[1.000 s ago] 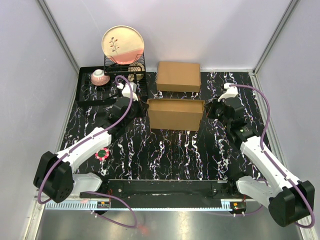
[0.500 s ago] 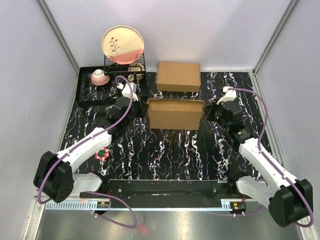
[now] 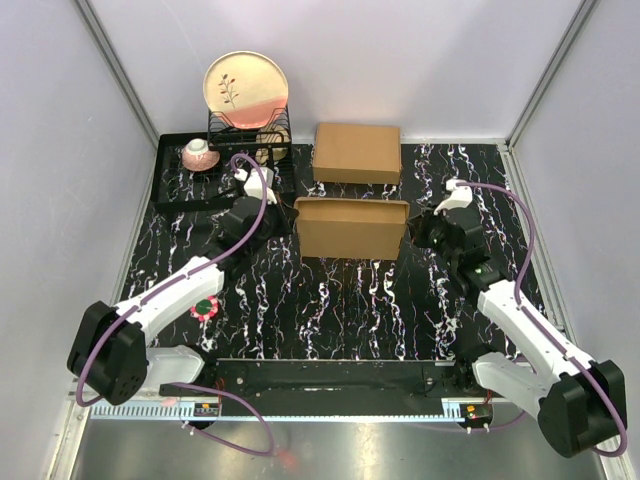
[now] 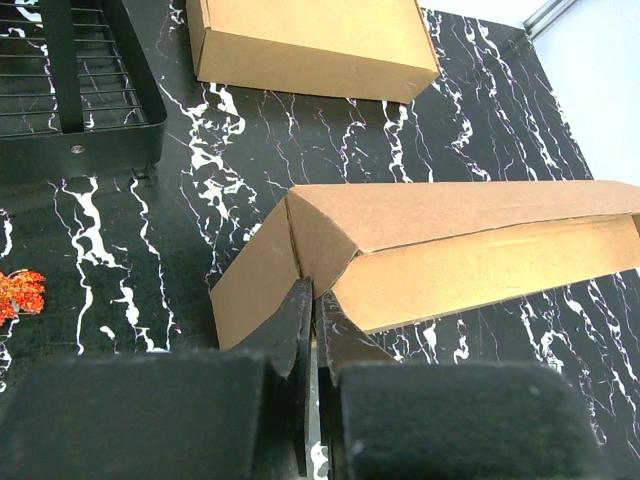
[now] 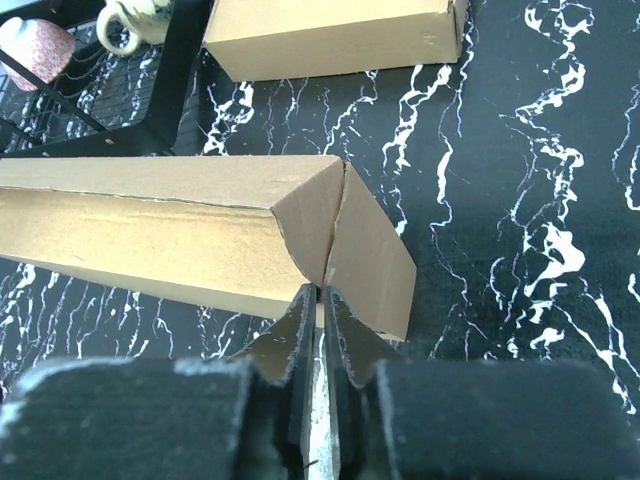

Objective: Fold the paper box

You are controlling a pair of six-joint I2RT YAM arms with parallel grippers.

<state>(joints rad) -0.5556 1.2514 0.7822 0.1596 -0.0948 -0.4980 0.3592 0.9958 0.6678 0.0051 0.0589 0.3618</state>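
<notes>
The paper box [image 3: 350, 228] lies mid-table as a long brown cardboard shape, its front wall raised and its end flaps folded in. My left gripper [image 3: 285, 213] is at its left end. In the left wrist view the left gripper [image 4: 312, 290] is shut, its tips pinching the flap crease of the paper box [image 4: 450, 240]. My right gripper [image 3: 415, 225] is at the right end. The right wrist view shows the right gripper [image 5: 322, 290] closed on the end flap's edge of the paper box [image 5: 150, 220].
A second, made-up cardboard box [image 3: 357, 152] sits just behind. At the back left a black dish rack [image 3: 250, 135] holds a plate [image 3: 247, 88], and a cup [image 3: 198, 153] sits on a black tray [image 3: 175, 180]. A red flower-shaped piece [image 3: 205, 306] lies by the left arm.
The right arm's wrist has slid slightly toward the near edge and its jaws have stayed shut. The left arm and the box have hardly moved.
</notes>
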